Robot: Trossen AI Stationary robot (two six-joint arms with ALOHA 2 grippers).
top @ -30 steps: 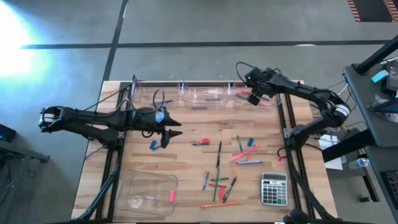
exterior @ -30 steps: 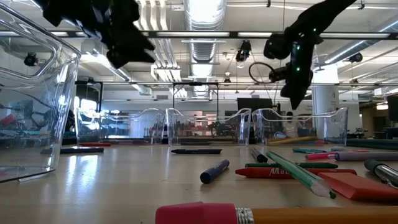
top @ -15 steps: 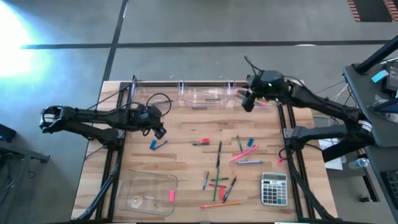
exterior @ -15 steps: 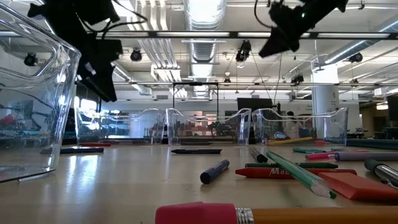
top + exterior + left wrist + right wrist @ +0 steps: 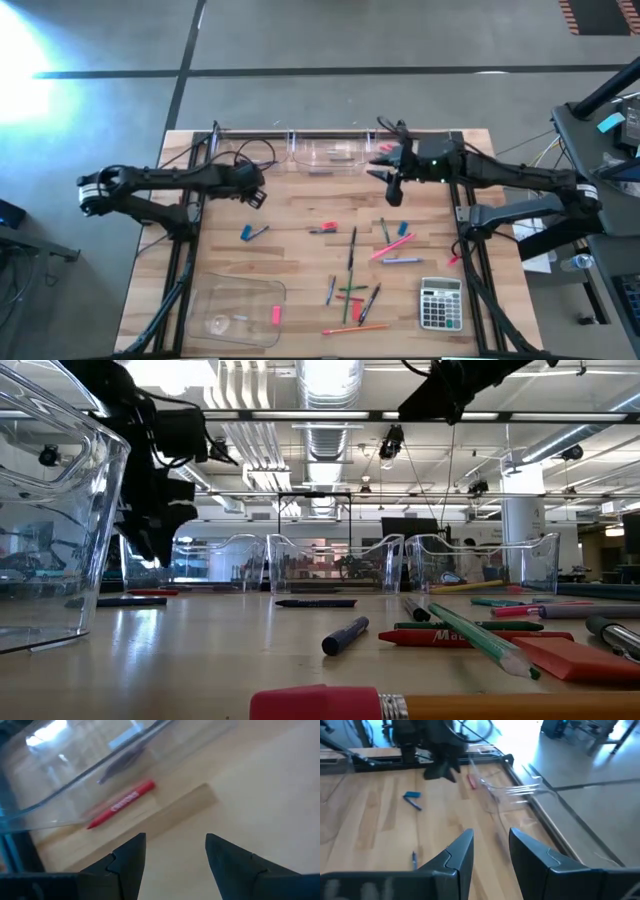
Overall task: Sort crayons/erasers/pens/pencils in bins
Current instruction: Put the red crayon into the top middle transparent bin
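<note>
I see the wooden tabletop from above with both arms reaching in over its far half. The shallow clear tray sits at the near left corner with a pink eraser lying in it. Along the far edge stand the three clear tubs; the middle one holds a dark pen. The grey calculator rests near the right front corner.

My left claw hangs above the tabletop just in front of the left tub, fingers apart and empty in the left wrist view. Past them lies a red crayon beside the tub's clear wall, its printed label reading "CRAYONS".

My right claw hovers in front of the right tub, its fingers slightly apart with nothing between them.

Pens, pencils and crayons lie scattered across the middle and right of the tabletop: a black pen, a pink pencil, an orange pencil. A blue eraser sits near the left claw. In the low view a red crayon shows lettering starting "Ma".
</note>
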